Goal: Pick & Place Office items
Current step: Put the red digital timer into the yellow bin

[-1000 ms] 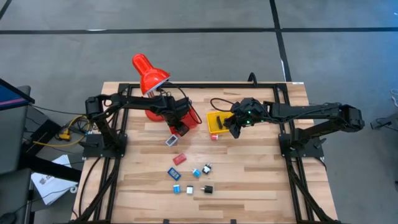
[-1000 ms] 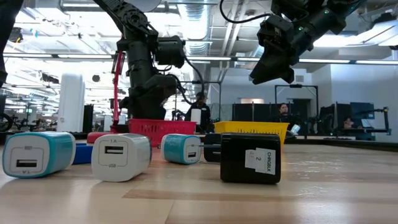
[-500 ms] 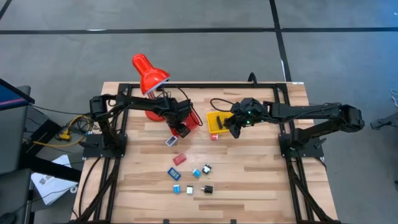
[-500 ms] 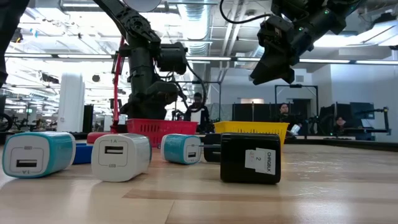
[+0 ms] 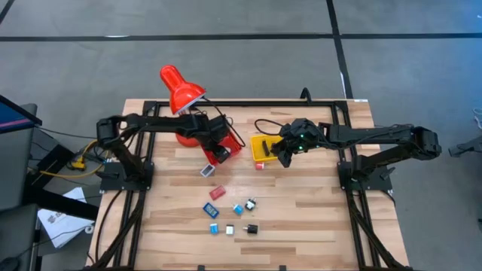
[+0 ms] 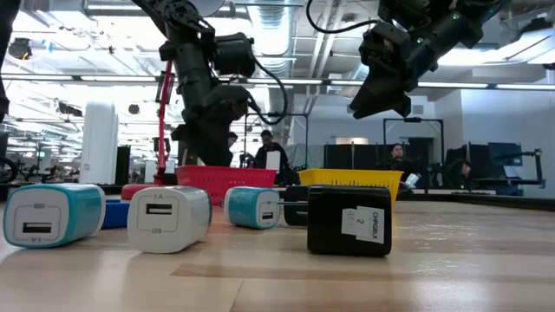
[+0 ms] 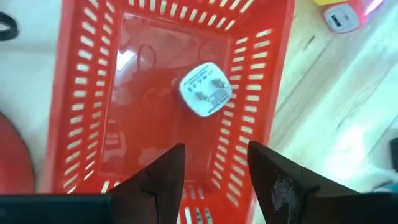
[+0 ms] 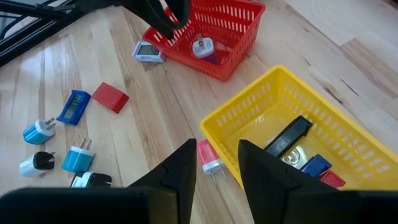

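My left tool [image 7: 211, 171] hangs empty, part open, over the red basket [image 7: 74, 106]; white plug [image 7: 205, 89] lies straight below it; next pieces sit nearer me.

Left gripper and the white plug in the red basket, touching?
Apart. The left wrist view shows the left gripper open and empty above the red basket, with bare basket floor between its jaws and the white plug lying inside.

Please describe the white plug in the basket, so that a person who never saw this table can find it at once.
Find the red desk lamp at the table's far edge; the red mesh basket sits beside its base. The white charger plug lies alone on the basket floor, two metal prongs facing up; most other chargers lie on the bare wood outside.
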Controlling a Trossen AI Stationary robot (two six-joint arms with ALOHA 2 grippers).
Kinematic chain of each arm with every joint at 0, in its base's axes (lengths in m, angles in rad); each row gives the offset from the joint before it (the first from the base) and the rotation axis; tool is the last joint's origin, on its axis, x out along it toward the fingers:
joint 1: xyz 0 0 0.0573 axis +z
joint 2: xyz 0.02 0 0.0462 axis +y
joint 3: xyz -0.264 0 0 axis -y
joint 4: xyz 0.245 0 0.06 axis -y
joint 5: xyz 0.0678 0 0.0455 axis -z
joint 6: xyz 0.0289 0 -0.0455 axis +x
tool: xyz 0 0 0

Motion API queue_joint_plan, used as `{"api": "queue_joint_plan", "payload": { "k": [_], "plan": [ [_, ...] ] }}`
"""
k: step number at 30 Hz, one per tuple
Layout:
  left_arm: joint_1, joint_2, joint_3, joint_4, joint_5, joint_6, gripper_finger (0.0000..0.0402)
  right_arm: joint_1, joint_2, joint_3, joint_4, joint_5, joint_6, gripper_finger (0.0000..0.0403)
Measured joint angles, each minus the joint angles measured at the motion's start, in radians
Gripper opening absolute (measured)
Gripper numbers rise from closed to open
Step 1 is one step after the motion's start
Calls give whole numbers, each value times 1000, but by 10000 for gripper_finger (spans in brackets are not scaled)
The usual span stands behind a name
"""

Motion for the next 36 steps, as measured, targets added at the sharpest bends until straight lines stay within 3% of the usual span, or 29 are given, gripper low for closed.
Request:
{"api": "queue_joint_plan", "payload": {
  "k": [7, 17, 21, 28, 32, 36],
  "plan": [
    [-16, -78, -5, 42, -4, 0, 169, 9, 0, 0, 2, 0, 16, 113],
    [-161, -225, -218, 596, -30, -6, 169, 76, 0, 0, 1, 0, -27, 120],
    [-210, -248, -274, 645, -51, -10, 185, 115, 0, 0, 1, 10, -37, 161],
    [-278, -251, -306, 753, -83, -4, 260, 174, 0, 0, 2, 66, -4, 259],
    [-305, -255, -328, 786, -77, -2, 292, 216, 0, 0, -1, 84, -30, 277],
    [-317, -255, -346, 775, -4, -2, 308, 240, 0, 0, 0, 84, -79, 278]
  ]
}}
